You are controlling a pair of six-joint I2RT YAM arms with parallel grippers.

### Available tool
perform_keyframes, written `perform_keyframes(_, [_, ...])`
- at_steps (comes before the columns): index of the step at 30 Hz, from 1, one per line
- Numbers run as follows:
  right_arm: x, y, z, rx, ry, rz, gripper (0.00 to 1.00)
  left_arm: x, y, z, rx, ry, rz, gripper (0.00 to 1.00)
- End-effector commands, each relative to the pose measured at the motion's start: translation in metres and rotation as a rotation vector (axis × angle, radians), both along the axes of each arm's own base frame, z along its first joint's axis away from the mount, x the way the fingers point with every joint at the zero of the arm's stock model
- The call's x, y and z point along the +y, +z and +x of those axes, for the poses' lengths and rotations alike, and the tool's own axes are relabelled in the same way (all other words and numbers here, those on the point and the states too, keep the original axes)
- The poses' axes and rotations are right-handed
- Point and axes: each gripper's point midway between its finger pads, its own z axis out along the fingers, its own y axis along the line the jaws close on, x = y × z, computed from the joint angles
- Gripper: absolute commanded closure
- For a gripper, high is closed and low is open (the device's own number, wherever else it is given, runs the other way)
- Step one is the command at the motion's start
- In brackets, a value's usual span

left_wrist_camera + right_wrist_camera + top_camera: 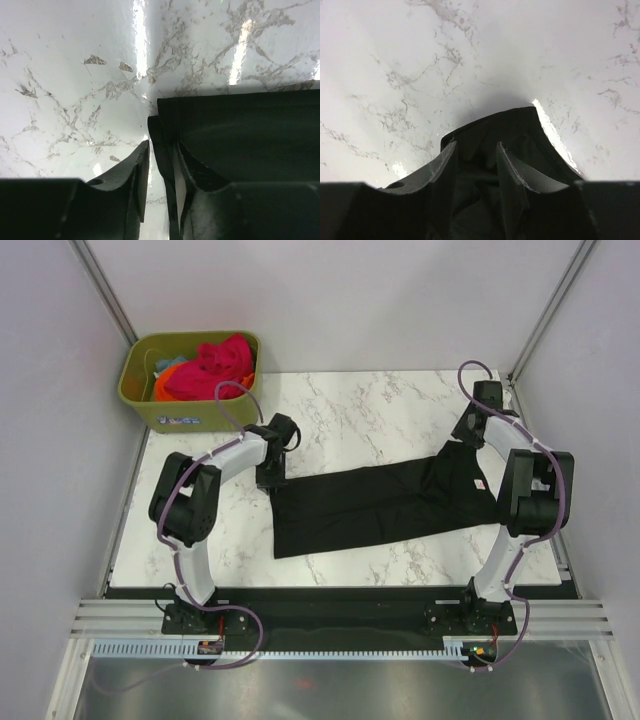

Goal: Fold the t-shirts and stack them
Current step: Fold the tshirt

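I am watching for an uneven pull. The right tool [477, 147] is closing around a bunched corner of the black t-shirt [380, 505] tented off the surface [350, 405]. The left tool [160, 150] is standing narrowly apart around the hem at the opposite end, with a sliver of marble showing beside one finger, and I cannot tell whether it is pinching. If that end is loose, a lift from the right could drag the whole garment sideways and spoil the long fold. A thin bite at either end could also slip. The shirt is lying lengthwise across the middle of the surface, raised only at its far right corner. The left arm is reaching forward with its elbow bent and its wrist pointing down at the hem. The right arm is arching from its base toward the far right edge, wrist tipped over the cloth. The bright t-shirts [215, 365] are sitting heaped in the bin [150, 405] at the far left.
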Motion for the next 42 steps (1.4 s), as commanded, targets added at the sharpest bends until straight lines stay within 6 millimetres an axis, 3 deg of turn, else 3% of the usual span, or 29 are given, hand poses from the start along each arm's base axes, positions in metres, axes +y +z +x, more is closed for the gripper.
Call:
perform_keyframes(1, [-0.005, 0.011, 0.016, -0.054, -0.04, 0.042, 0.56, -0.004, 0.042, 0.021, -0.094, 0.008, -0.025, 0.65])
perform_keyframes(4, [-0.017, 0.003, 0.011, -0.039, -0.09, 0.051, 0.59, -0.017, 0.066, 0.029, -0.137, -0.012, -0.085, 0.63])
perform_keyframes(7, [-0.029, -0.004, 0.01, -0.035, -0.117, 0.055, 0.6, -0.032, 0.072, 0.031, -0.136, -0.051, -0.163, 0.62])
perform_keyframes(11, [-0.038, -0.013, 0.014, -0.037, -0.118, 0.074, 0.6, -0.041, 0.057, 0.029, -0.108, -0.073, -0.194, 0.63])
perform_keyframes(18, [-0.051, -0.038, 0.017, -0.048, -0.148, 0.116, 0.63, -0.038, 0.019, 0.029, -0.045, -0.048, -0.157, 0.65])
perform_keyframes(19, [-0.055, -0.044, 0.022, -0.062, -0.155, 0.112, 0.69, -0.033, 0.005, 0.029, -0.028, -0.037, -0.121, 0.65])
perform_keyframes(23, [-0.071, -0.048, 0.021, -0.076, -0.228, 0.086, 1.0, -0.02, -0.006, 0.03, -0.014, 0.026, -0.08, 0.67])
perform_keyframes(24, [-0.073, -0.053, 0.015, -0.074, -0.241, 0.092, 1.0, -0.017, -0.008, 0.03, -0.013, 0.042, -0.072, 0.67])
perform_keyframes(26, [-0.083, -0.044, 0.022, -0.146, -0.272, 0.103, 1.0, -0.011, -0.013, 0.031, -0.011, 0.065, -0.049, 0.67])
perform_keyframes(31, [-0.072, -0.034, 0.047, -0.239, -0.201, 0.165, 1.0, -0.001, -0.02, 0.037, -0.012, 0.08, 0.001, 0.68])
perform_keyframes(34, [-0.073, -0.032, 0.05, -0.249, -0.191, 0.162, 1.0, -0.005, -0.008, 0.046, -0.036, 0.063, -0.004, 0.66])
perform_keyframes(37, [-0.073, -0.025, 0.054, -0.261, -0.174, 0.158, 0.97, -0.009, 0.02, 0.057, -0.088, 0.024, -0.024, 0.58])
perform_keyframes(40, [-0.064, -0.009, 0.06, -0.282, -0.134, 0.197, 0.81, -0.011, 0.059, 0.062, -0.155, -0.002, -0.056, 0.51])
perform_keyframes(42, [-0.064, -0.002, 0.056, -0.262, -0.146, 0.199, 0.74, -0.014, 0.074, 0.058, -0.171, -0.027, -0.082, 0.5])
